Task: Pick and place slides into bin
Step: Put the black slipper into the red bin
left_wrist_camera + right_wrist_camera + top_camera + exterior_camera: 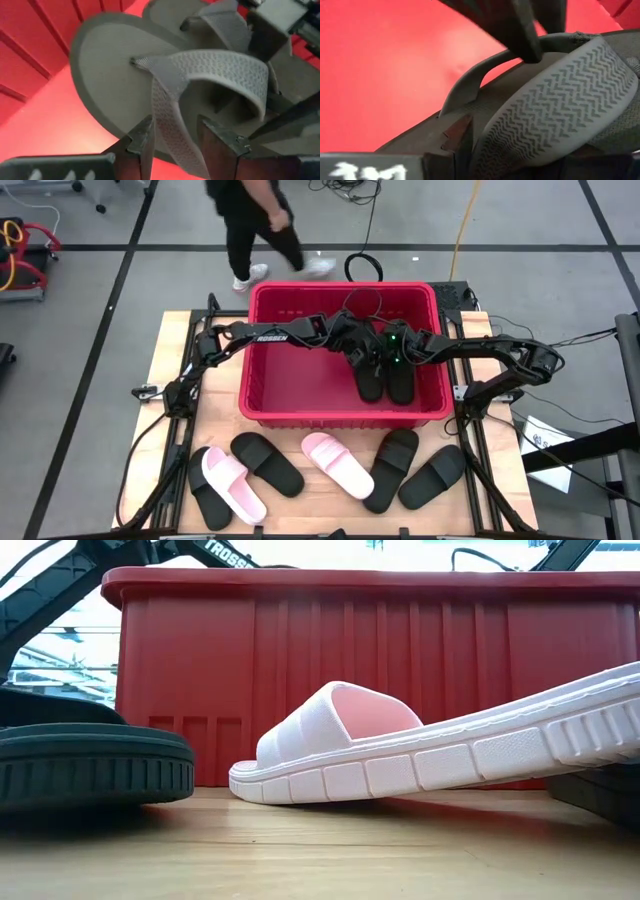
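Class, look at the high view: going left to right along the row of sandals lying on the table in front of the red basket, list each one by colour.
Black sandal → pink sandal → black sandal → pink sandal → black sandal → black sandal.

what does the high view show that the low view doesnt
Only the high view shows the inside of the bin, where two black slides lie with the left hand and right hand over them. It also shows the full row of six slides on the table and a person walking past.

Only the low view shows the bin's ribbed outer wall and the slides' soles side-on at table level.

Both share the red bin, a pink slide and black slides in front of it.
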Robot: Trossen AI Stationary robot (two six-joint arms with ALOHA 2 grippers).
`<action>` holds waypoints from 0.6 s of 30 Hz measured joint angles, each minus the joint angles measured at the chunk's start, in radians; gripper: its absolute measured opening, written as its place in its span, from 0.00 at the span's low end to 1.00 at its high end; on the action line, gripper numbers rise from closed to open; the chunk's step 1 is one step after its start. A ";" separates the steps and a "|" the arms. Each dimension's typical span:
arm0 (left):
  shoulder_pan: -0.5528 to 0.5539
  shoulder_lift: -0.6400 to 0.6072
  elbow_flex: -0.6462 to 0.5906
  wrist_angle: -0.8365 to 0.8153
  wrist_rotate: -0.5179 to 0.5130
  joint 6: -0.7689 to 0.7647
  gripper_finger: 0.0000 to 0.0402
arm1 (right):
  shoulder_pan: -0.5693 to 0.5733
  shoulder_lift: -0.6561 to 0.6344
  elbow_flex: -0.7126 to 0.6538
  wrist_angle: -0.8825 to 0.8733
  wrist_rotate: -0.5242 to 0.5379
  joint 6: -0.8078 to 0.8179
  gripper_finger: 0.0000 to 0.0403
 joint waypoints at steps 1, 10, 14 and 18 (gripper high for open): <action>0.000 0.000 0.000 0.003 -0.008 0.007 0.35 | 0.000 0.000 0.000 -0.001 0.001 0.000 0.37; 0.002 0.000 0.000 -0.002 -0.012 0.013 0.31 | 0.000 0.000 0.000 -0.002 0.001 0.000 0.36; 0.002 0.000 0.000 -0.001 -0.010 0.017 0.17 | 0.000 0.000 0.000 -0.002 0.000 0.000 0.36; 0.002 0.000 0.000 -0.001 -0.010 0.024 0.02 | 0.000 0.000 0.000 -0.003 -0.002 0.000 0.36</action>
